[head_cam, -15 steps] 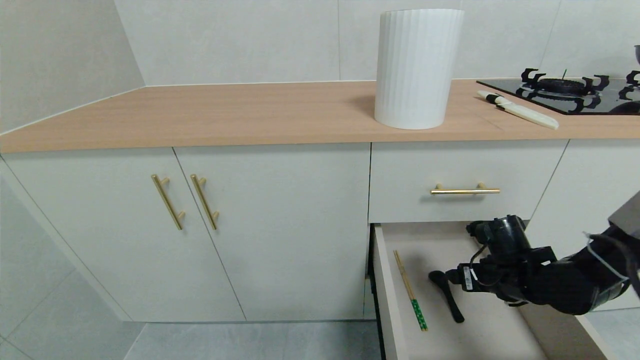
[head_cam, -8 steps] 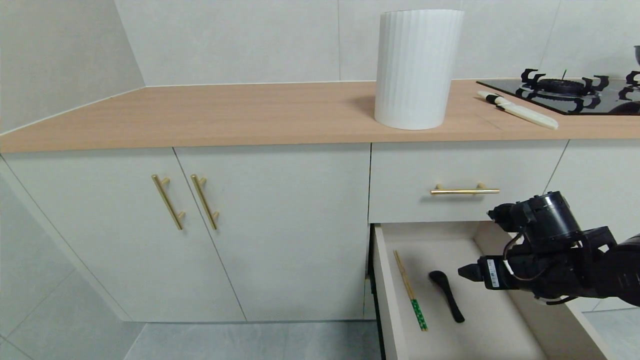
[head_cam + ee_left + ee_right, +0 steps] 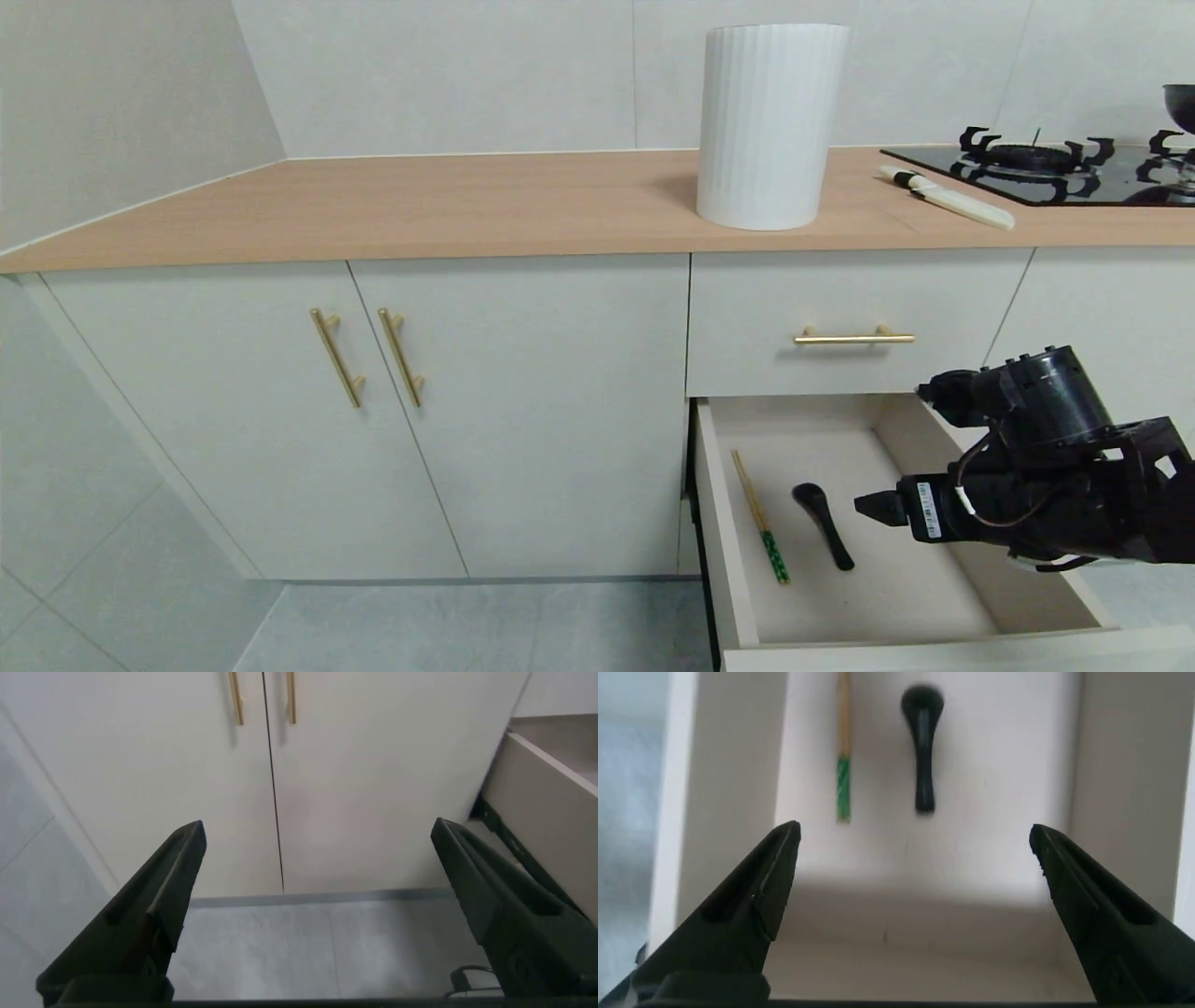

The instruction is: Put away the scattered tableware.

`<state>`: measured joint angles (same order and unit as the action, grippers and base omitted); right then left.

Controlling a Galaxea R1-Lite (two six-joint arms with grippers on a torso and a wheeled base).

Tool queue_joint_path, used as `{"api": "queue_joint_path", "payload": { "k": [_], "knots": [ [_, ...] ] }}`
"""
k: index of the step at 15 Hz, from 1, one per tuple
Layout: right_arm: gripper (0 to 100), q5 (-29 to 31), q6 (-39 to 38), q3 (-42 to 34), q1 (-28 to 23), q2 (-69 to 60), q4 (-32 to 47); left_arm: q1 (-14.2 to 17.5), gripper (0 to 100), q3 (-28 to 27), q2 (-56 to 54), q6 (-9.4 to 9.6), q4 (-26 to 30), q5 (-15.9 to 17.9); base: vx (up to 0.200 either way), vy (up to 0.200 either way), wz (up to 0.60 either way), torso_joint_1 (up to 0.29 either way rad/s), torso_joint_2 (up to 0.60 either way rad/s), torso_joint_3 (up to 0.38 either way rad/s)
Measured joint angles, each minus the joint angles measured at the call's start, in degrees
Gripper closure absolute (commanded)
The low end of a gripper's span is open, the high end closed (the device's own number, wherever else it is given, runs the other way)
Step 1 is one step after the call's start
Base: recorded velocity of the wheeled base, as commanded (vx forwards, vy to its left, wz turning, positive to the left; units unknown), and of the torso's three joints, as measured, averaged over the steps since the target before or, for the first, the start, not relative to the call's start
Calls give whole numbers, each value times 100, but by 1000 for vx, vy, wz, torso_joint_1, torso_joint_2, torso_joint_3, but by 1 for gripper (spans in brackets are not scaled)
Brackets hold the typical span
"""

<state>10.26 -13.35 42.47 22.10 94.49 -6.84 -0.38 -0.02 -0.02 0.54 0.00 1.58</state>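
My right pincer [image 3: 868, 509], spread empty, over the drawer [image 3: 714, 532] holding one chopstick pair [image 3: 761, 525], one spoon [image 3: 822, 525]; left pincer [image 3: 318, 887] spread too.

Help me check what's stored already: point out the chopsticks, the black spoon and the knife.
chopsticks [image 3: 759, 518], head view, wooden shaft above the green end
black spoon [image 3: 826, 530], head view, middle of its handle
knife [image 3: 962, 203], head view, pale blade

Head camera, high, forward-down: pale open drawer [image 3: 896, 607] at 5 o'clock, shared with close downward right wrist camera; left wrist camera faces white cabinet doors [image 3: 374, 793].
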Motion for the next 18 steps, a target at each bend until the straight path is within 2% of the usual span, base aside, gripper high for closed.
{"api": "queue_joint_path", "payload": {
  "k": [1,6,18],
  "knots": [
    [0,2,0,-6,0,-2,2,2,0,0,0,0,0,-2,-200,0,0,2,-2,2],
    [0,2,24,-28,27,-22,82,0,0,0,0,4,0,-2,0,0,0,0,0,0],
    [0,5,644,-105,830,-414,2054,0,0,-2,0,4,0,-2,0,0,0,0,0,0]
  ]
}}
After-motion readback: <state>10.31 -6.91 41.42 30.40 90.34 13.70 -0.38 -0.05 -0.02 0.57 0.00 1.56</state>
